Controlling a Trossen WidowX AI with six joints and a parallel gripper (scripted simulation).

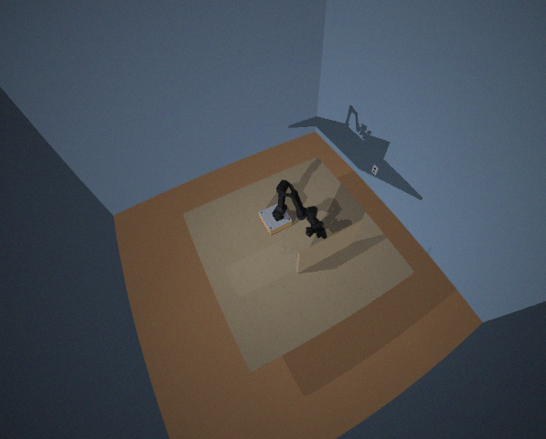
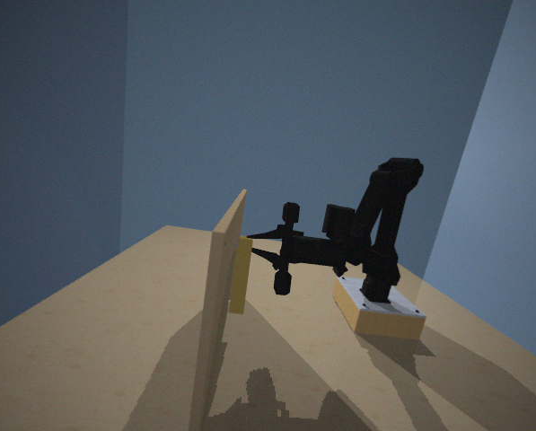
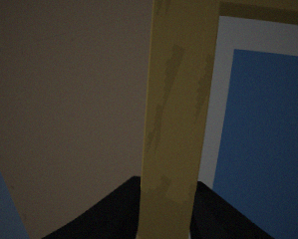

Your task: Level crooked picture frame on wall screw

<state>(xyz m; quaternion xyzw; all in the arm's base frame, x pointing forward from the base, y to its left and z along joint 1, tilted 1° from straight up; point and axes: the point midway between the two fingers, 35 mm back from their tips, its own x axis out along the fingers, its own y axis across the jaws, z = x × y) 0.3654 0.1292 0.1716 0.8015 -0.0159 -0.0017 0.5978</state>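
We see the gripper [image 2: 250, 244] pinching the picture frame [image 2: 241, 274], its two dark fingers closed on either side of the frame's yellow wooden border near the top edge. In the wrist view that border [image 3: 175, 114] runs up between the fingers as a tall strip leaning a little to the right, with a pale mat and a blue picture area to its right and the plain tan panel to its left. From the exterior view we find the frame hanging flat against the upright wooden wall panel [image 2: 219, 296], on the side facing the arm, well above the table top; the screw and the strip behind it are hidden from us. The arm [image 2: 383, 217] stretches its forearm roughly level toward the panel, its elbow raised high above its base. That base stands on a grey plate atop a small wooden block [image 2: 382, 326], which rests on the tan table [image 2: 96, 324]. In the top view the table sits on a brown floor [image 1: 178, 358] in a blue-walled room, with long shadows falling across table and walls.
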